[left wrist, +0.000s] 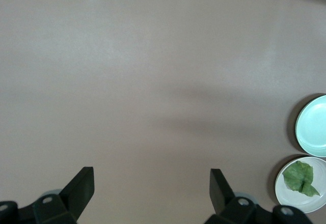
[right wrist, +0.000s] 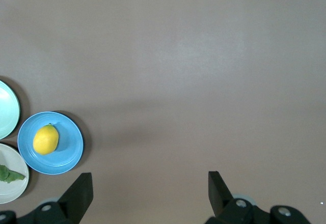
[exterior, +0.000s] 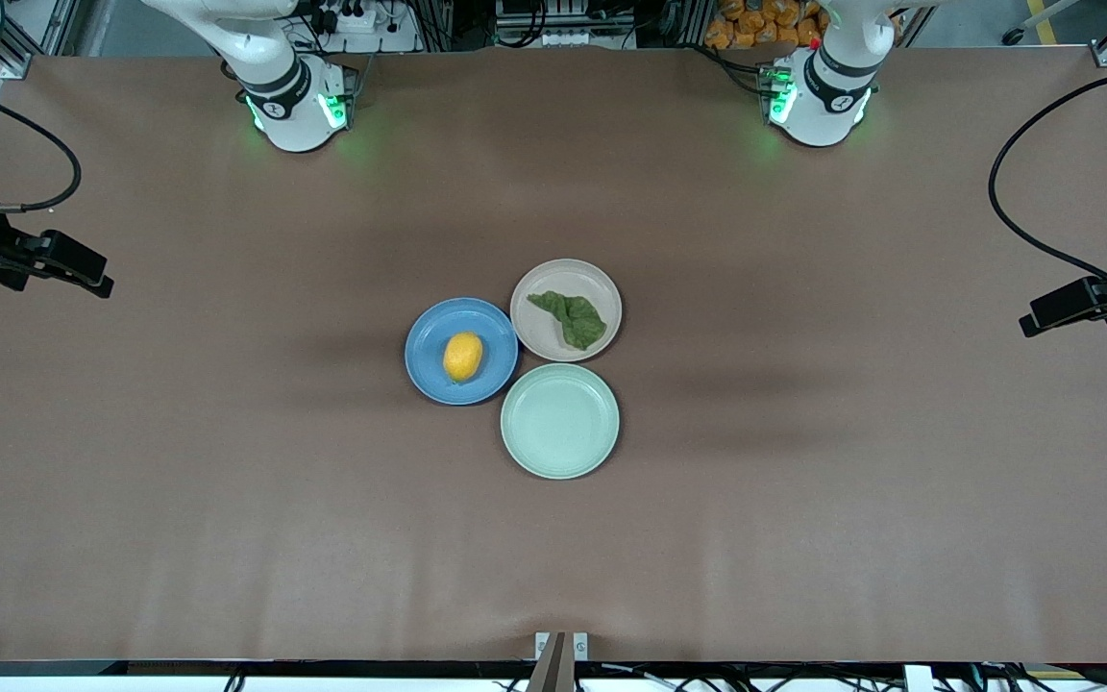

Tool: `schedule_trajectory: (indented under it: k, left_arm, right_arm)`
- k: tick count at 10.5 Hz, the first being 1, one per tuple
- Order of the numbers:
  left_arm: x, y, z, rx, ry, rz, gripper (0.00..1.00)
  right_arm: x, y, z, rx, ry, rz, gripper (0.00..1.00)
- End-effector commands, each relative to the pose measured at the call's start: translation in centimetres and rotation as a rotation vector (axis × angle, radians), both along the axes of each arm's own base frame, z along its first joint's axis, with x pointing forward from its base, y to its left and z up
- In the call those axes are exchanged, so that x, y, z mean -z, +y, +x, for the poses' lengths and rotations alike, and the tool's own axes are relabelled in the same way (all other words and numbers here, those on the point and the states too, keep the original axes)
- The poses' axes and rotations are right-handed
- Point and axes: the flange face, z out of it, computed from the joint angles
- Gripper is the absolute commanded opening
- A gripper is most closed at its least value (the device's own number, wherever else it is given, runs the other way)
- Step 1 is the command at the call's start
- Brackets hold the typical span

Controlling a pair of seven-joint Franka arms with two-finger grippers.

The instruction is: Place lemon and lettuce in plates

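The lemon lies in the blue plate at the table's middle; the right wrist view shows the lemon and this plate too. The lettuce lies flat in the beige-pink plate, which touches the blue plate; the left wrist view shows the lettuce and its plate. My right gripper is open and empty above bare table at the right arm's end. My left gripper is open and empty above bare table at the left arm's end.
A pale mint-green plate with nothing in it sits nearer to the front camera, touching the other two plates; it also shows in the left wrist view. Black cables hang by both grippers. The brown table spreads wide around the plates.
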Motion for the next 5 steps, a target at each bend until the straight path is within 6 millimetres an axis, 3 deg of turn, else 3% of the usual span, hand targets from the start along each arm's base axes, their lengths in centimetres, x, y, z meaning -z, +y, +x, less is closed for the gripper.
schedule_trajectory:
  k: [1, 3, 5]
  left_arm:
    - [-0.4, 0.1, -0.1, 0.015, -0.014, 0.001, 1.00]
    - [-0.5, 0.4, -0.1, 0.010, -0.015, 0.002, 1.00]
    - [-2.0, -0.2, -1.2, 0.010, -0.034, 0.002, 1.00]
  right_arm:
    - [-0.5, -0.3, -0.1, -0.007, 0.002, 0.011, 1.00]
    - [-0.5, -0.2, 0.0, -0.008, -0.001, 0.011, 1.00]
    - [-0.4, -0.3, -0.1, -0.008, 0.003, 0.005, 1.00]
